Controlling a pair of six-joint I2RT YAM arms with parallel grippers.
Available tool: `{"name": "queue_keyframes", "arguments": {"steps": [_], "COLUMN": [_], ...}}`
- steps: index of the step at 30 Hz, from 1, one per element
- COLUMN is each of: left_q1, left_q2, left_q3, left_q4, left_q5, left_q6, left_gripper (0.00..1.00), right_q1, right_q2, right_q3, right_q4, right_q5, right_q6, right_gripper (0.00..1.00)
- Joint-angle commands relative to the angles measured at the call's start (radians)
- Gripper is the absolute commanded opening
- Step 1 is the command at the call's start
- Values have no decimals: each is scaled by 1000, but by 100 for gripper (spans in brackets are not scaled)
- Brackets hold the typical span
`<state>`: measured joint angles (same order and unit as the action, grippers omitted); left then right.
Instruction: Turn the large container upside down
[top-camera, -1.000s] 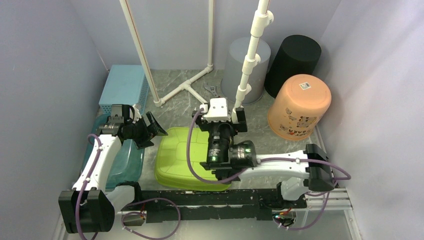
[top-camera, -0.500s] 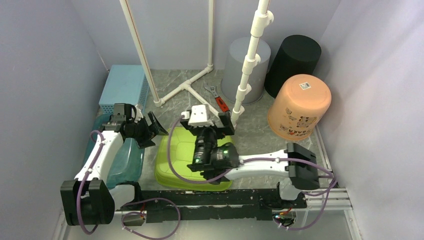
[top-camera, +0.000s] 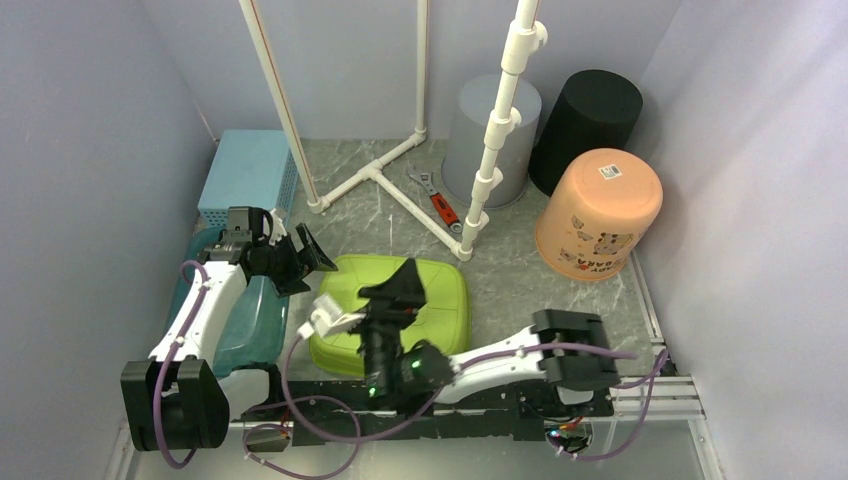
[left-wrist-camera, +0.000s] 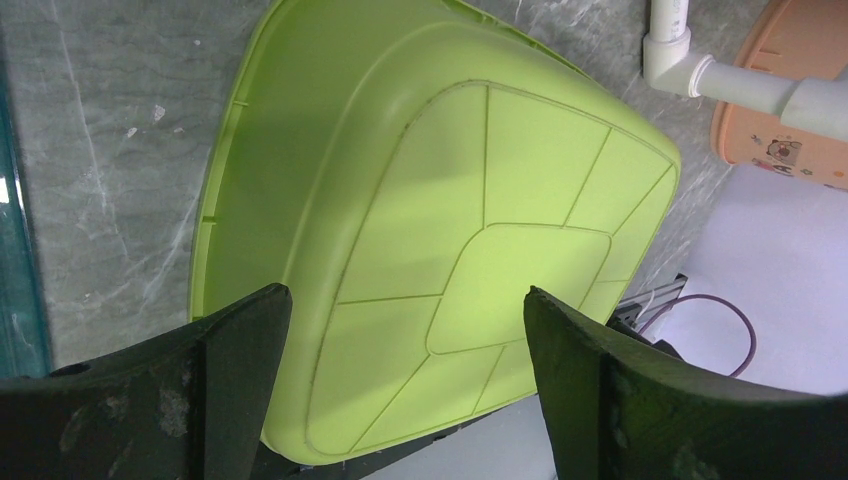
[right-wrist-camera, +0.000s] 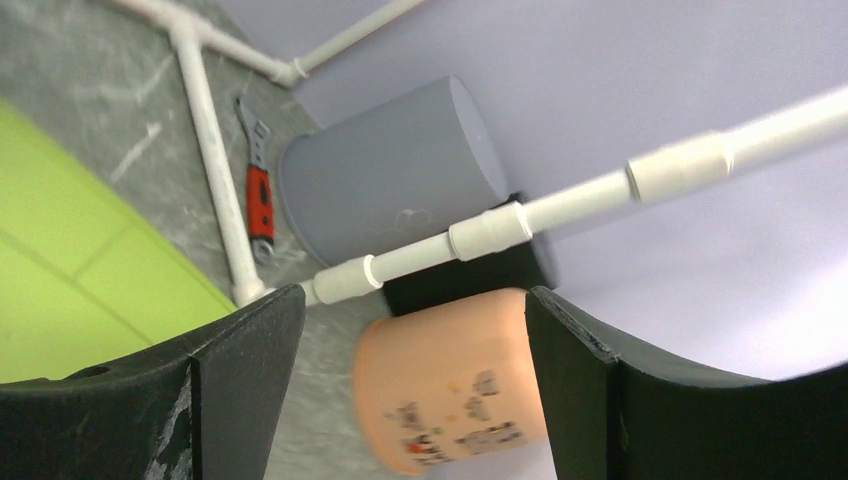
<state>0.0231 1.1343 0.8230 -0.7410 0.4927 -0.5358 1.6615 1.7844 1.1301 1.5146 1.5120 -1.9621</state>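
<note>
Left tool (left-wrist-camera: 405, 310) hangs wide open, holding nothing, next to the teal tub (top-camera: 250, 320). The green basin (top-camera: 445, 300) lies bottom-up on the desk (top-camera: 520, 270). Right tool (right-wrist-camera: 412, 305), open too, has pulled back toward us, so the flip looks done.

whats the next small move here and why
Probably just draw the right hand up and away from the green container. Its ribbed base faces up and its rim seems to lie on the table, so the flip looks done. Both hands are open and hold nothing; the left hand sits by the container's left edge.
</note>
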Motion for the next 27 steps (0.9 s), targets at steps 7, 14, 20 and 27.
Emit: {"name": "queue_keyframes", "arguments": {"steps": [7,14,20,27], "left_q1": [4,3,3,3], "left_q2": [-17,-35,-22,20], "left_q3": [1,3,-27,-108], "left_q4": [38,29,63,135], "left_q5": [35,29,74,84], "left_q6": [10,3,-1,-23], "left_gripper": [91,91,91,91], "right_q1": [75,-60,-204,-255], "right_q2": [-46,-95,-204,-155], "right_q3": [87,122,-119,-383], "right_q4": [179,161,162,175], "right_q5": [222,226,226,225], "right_q6": [-56,394,728,880], "right_gripper": [92,99,99,99]}}
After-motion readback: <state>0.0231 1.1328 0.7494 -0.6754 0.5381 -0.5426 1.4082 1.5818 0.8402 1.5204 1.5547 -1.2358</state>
